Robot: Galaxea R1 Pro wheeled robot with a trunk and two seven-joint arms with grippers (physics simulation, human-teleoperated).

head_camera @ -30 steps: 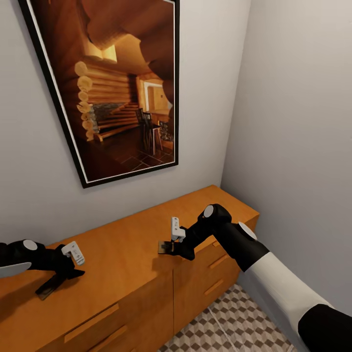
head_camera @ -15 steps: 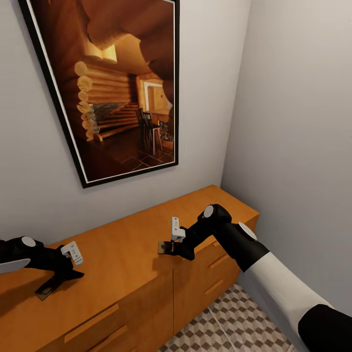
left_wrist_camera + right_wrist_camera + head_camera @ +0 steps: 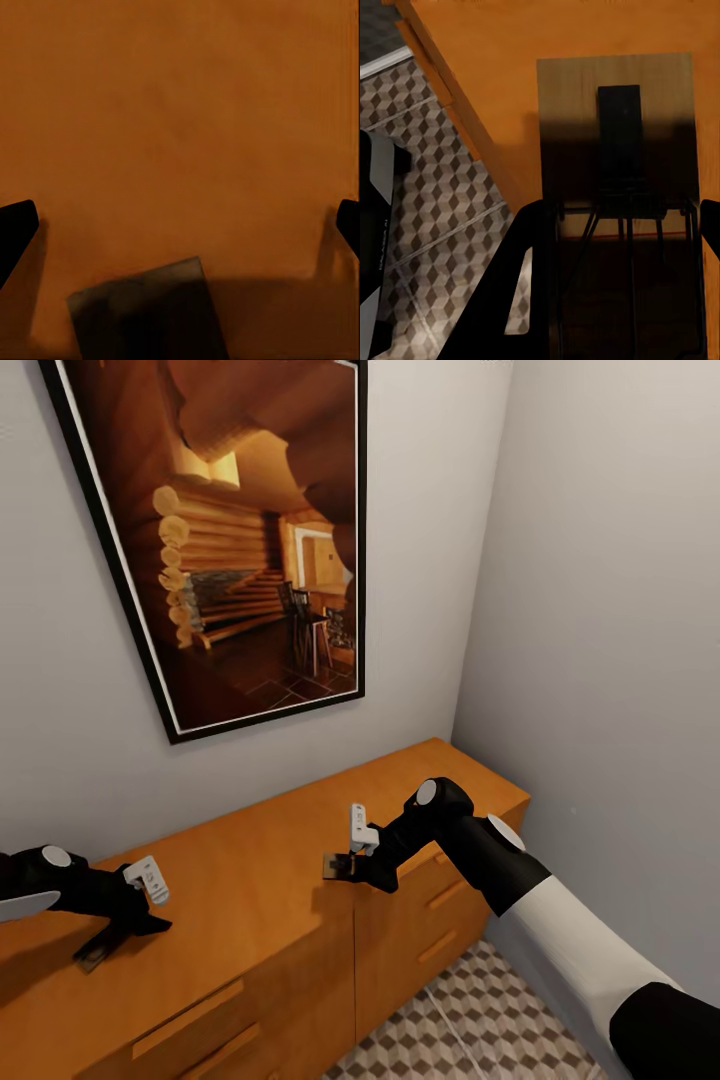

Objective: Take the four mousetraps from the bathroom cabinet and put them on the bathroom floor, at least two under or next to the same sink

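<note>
A large black-framed picture (image 3: 230, 540) of a log-cabin interior hangs on the pale grey wall (image 3: 600, 610)

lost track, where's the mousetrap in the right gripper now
In the head view the mousetrap sits in the right gripper, just above the cabinet top near its front edge, right of centre.

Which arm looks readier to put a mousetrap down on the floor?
Right. The right gripper seems to clasp a mousetrap at the front edge of the cabinet, with the bathroom floor showing just beside it. The left gripper sits open over the cabinet top.
</note>
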